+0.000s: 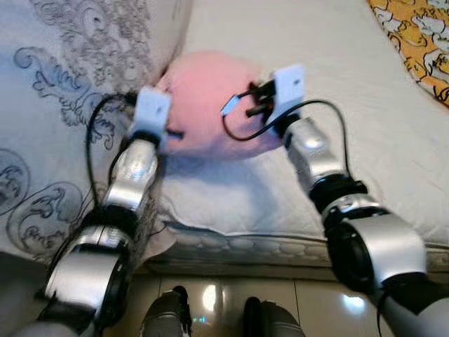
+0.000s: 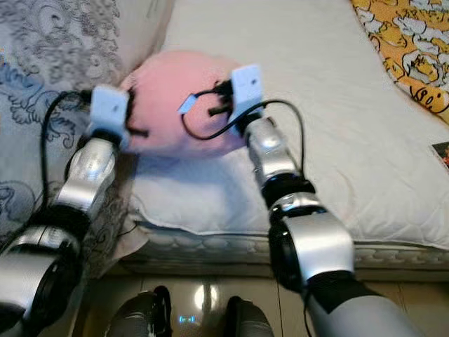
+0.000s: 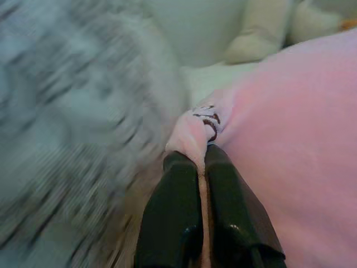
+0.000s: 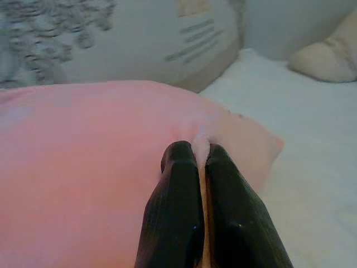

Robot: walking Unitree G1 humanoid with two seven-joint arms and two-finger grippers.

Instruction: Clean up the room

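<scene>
- A bed (image 1: pixel 330 84) with a white quilted cover is taking up most of the scene.
- A grey bedspread (image 1: pixel 49 119) with a swirling pattern is lying along its left.
- A yellow cloth with cartoon animals is lying at the far right.
- The glossy tiled floor (image 1: pixel 309 305) below is reflecting light.

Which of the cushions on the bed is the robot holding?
The pink cushion; both grippers, left and right, pinch it. The cream ones lie untouched.
</scene>
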